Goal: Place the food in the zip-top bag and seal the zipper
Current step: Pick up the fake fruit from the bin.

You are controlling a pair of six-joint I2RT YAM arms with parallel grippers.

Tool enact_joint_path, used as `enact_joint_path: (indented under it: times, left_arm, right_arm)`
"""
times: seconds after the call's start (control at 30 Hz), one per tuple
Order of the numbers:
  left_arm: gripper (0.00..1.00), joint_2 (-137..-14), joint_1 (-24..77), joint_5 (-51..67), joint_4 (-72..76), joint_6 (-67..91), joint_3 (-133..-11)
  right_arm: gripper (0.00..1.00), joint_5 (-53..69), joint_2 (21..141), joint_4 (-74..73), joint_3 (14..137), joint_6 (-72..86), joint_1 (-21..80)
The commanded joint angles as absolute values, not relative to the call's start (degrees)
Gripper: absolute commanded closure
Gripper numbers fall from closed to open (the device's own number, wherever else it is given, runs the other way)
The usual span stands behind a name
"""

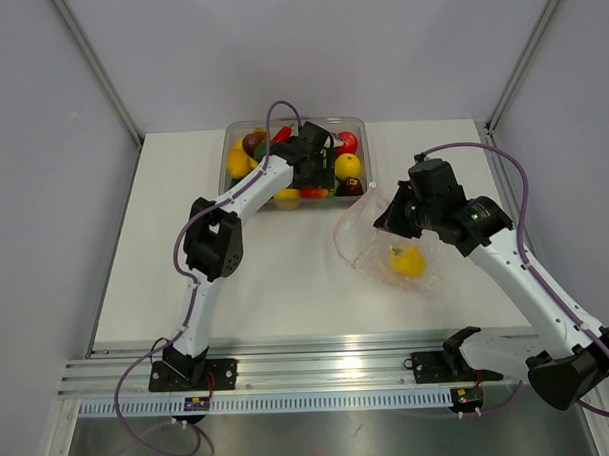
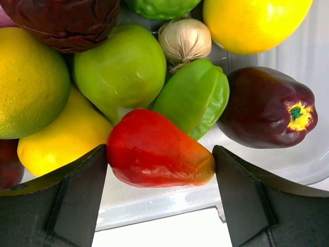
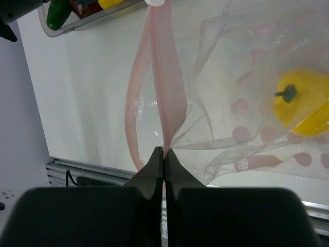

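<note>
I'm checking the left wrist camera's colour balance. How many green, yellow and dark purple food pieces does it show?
Green pieces: 3
Yellow pieces: 3
Dark purple pieces: 3
Total: 9

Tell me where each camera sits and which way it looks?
Top: fixed above and behind, looking down on the table, tub and bag; left arm and right arm show.
Left wrist: on the left arm, facing down into the tub; the open left claw flanks a red fruit.
Right wrist: on the right arm, facing the bag; the right claw pinches its pink zipper.
Shared: top and right wrist both show the yellow fruit inside the bag.
</note>
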State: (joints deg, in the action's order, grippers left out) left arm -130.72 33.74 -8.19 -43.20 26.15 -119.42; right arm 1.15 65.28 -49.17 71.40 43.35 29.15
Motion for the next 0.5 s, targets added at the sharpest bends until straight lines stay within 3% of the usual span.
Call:
enact_joint_path:
  times: [0.0,0.13,0.47]
  left_arm:
    - [0.27,-131.3,34.0,-8.8,-44.2,25.2,-122.4]
    - [0.34,-128.4,34.0,-9.1,-44.2,25.0,-121.7]
    - [0.4,-114.8,34.0,-7.8,-44.5,21.8,-117.3]
  right_arm:
    - [1.0,1.7,64.2,-47.5,71.8,43.0,29.4]
    - [1.0,1.1,63.7,-48.1,71.9,42.9,29.5]
    - [1.0,4.6,68.5,-43.0,72.2,42.4,29.4]
